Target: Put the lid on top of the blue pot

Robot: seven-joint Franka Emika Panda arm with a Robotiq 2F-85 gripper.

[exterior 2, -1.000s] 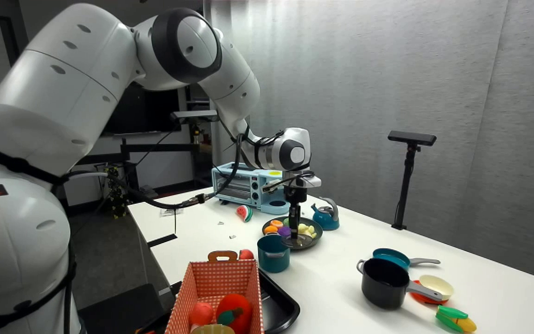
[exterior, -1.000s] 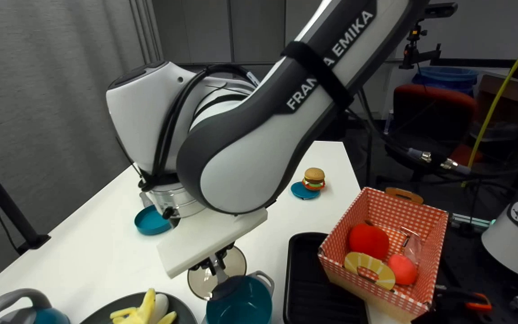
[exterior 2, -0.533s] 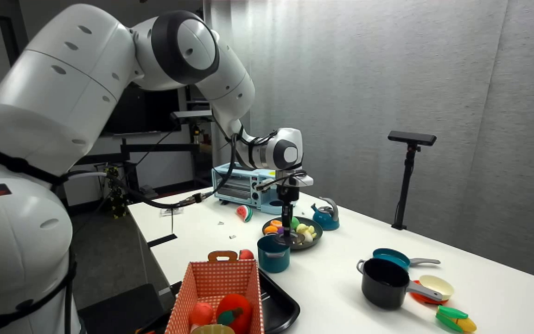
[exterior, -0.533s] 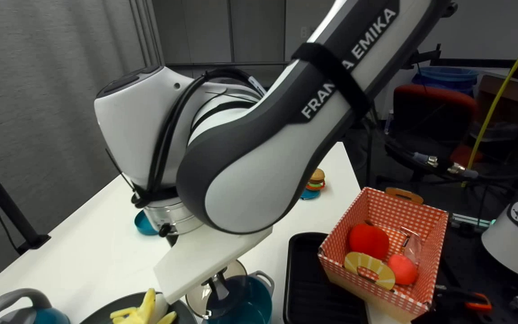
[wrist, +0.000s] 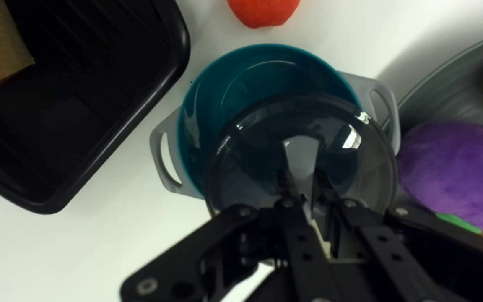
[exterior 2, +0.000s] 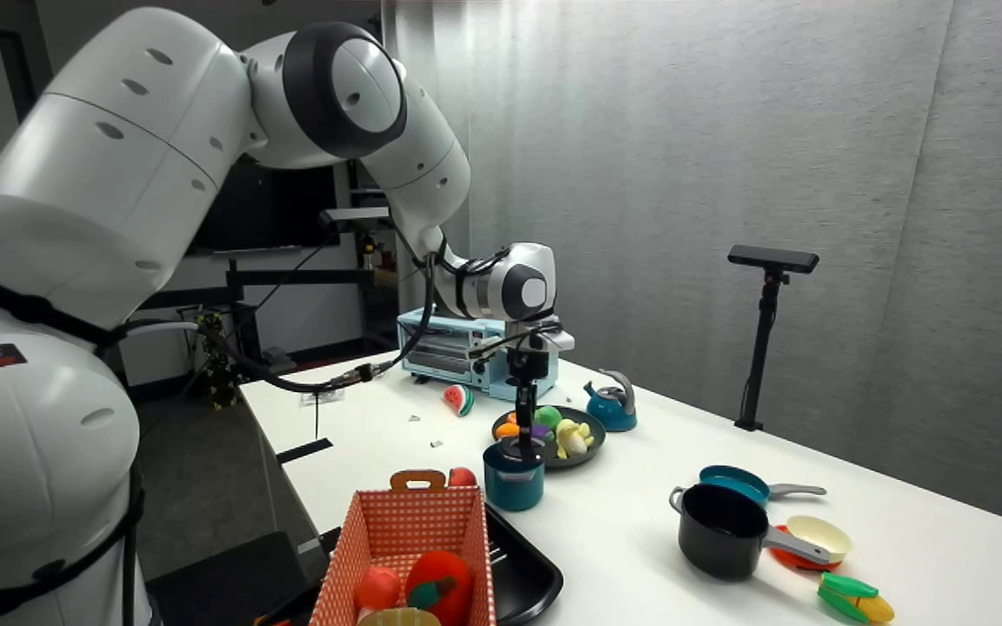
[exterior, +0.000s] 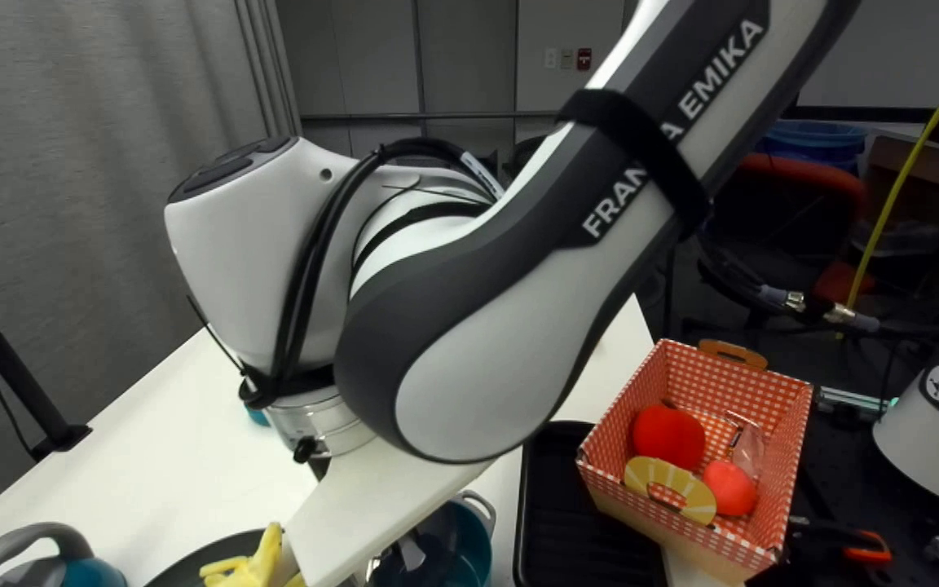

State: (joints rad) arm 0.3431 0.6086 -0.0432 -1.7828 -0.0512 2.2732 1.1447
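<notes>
Claw point(wrist: 304, 186) pinched in narrow, and it had the lid point(wrist: 262, 163) by its grey handle point(wrist: 302, 153)! Out over the blue pot point(wrist: 241, 86) the lid was, off-centre in the wrist view, across the near right of the mouth, with the far left bare; whether it touched the rim could not be told. There, left of the pot lay the black tray point(wrist: 78, 84), just right of the pot the dark pan point(wrist: 455, 92) holding a purple toy point(wrist: 455, 167), and on the far side a red fruit point(wrist: 263, 10).

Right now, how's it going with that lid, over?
Gripper closed on lid. Lid partly over blue pot, off-centre in wrist view, not yet seated. Nothing seen in the way.
</notes>
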